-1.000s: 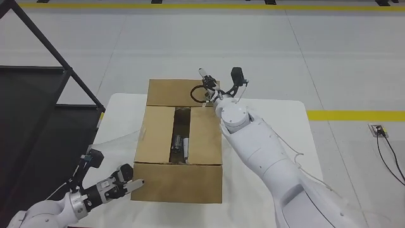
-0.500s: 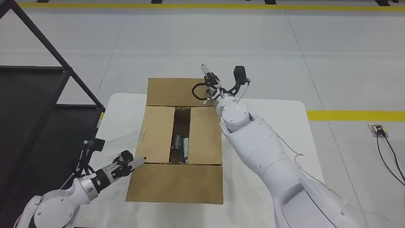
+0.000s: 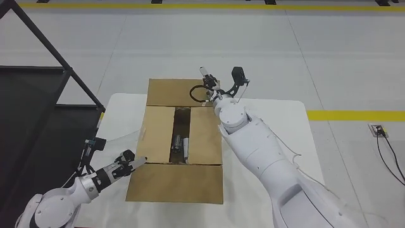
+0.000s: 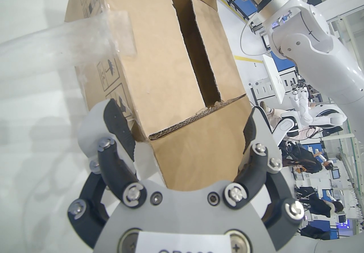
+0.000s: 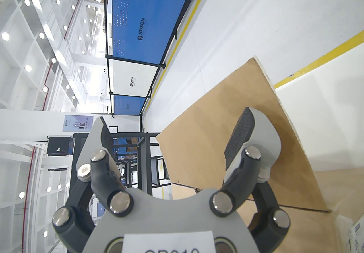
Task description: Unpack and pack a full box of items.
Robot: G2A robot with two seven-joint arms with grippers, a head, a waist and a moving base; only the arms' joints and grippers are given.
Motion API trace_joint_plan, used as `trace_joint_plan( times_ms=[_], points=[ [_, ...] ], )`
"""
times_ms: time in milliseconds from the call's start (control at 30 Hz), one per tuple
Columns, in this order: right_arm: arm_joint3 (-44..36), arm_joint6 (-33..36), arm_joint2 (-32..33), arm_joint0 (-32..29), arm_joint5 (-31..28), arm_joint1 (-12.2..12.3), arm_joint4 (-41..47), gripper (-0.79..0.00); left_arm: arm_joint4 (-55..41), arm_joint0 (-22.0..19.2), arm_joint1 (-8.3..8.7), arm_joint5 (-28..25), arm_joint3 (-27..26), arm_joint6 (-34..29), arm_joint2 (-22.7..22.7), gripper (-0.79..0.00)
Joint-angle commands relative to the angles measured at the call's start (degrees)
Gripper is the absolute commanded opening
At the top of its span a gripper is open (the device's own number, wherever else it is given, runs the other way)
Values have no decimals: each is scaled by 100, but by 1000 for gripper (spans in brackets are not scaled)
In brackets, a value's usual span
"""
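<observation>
The left gripper point(image 3: 137, 161) has moved toward the far side along the left edge of the near flap point(image 3: 176, 183) of the box point(image 3: 155, 133). It was beside mid-edge and is now at the fold corner. The flap's left edge has shifted slightly left.

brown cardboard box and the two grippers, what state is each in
brown cardboard box, partly open, gap between the two side flaps, items inside
far end flap, folded outward
near end flap, folded outward
left gripper, open, holding nothing, at near flap
right gripper, open, holding nothing, by far flap
</observation>
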Motion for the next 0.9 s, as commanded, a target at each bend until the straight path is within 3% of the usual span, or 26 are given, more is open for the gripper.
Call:
trace_joint_plan(
  times_ms=[0,67,133,200,533,867],
  points=[
    [0,0,0,0,-1,0,0,0,0,0,0,0,0,0,0,0],
    [0,0,0,0,-1,0,0,0,0,0,0,0,0,0,0,0],
    [-5,561,-135,-98,22,-24,-282,0,-219,85,0,-66,194,208,-128,0],
    [23,637,-68,-93,-48,-19,-208,0,-270,118,7,-88,211,256,-173,0],
    [-14,596,-52,-123,-72,-13,-202,0,-276,119,12,-37,211,274,-185,0],
    [-410,43,79,-263,110,147,-655,0,-179,183,25,24,95,409,-131,0]
  ],
)
